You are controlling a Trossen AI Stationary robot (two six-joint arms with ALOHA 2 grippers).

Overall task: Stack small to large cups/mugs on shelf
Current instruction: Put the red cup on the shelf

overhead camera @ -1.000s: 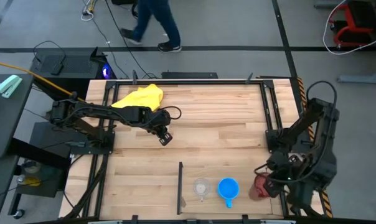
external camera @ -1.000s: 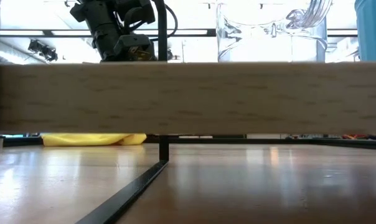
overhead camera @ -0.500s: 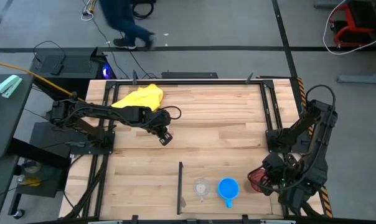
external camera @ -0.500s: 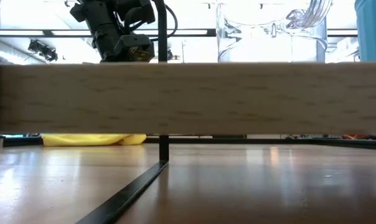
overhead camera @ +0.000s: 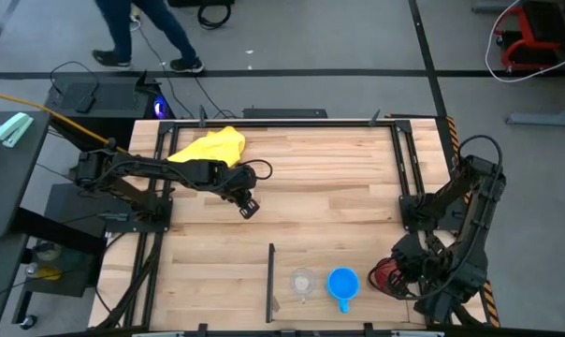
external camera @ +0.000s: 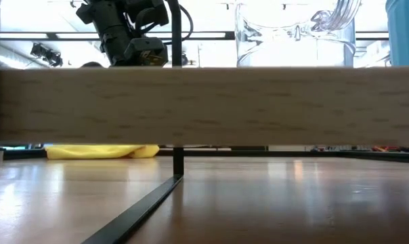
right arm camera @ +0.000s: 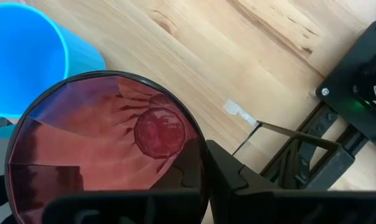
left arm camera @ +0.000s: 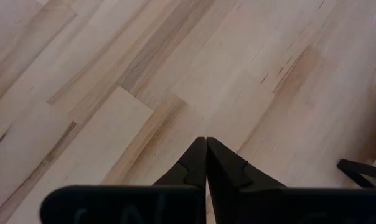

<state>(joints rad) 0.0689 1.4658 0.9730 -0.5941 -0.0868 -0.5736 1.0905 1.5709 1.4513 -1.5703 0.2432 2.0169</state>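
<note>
The dark-red tumbler (overhead camera: 383, 273) is at the near right of the pale wood shelf panel (overhead camera: 311, 201), in my right gripper (overhead camera: 395, 277), which is shut on it. The wrist view looks into its open mouth (right arm camera: 107, 149). The blue mug (overhead camera: 343, 284) stands just left of it, handle toward the near edge, and also shows in the wrist view (right arm camera: 26, 56). The tiny clear cup (overhead camera: 303, 281) stands left of the mug. My left gripper (overhead camera: 248, 208) is shut and empty over the wood's middle left (left arm camera: 205, 149). My right gripper holds the tumbler by its rim wall (right arm camera: 203, 163), on the side away from the blue mug. One finger (right arm camera: 235, 177) is outside the wall and the other shows dark inside it. The fingers point down along the tumbler. Whether its base rests on the wood I cannot tell.
A yellow cloth (overhead camera: 210, 145) lies at the far left corner. A thin black divider strip (overhead camera: 270, 279) stands left of the clear cup. Black frame rails (overhead camera: 402, 168) border the panel. A person's legs (overhead camera: 142, 33) are on the floor beyond the table.
My right arm has shifted its wrist over the tumbler and carried it slightly toward the blue mug; from above, less of its red shows than before. The person beyond the table has walked toward the left.
</note>
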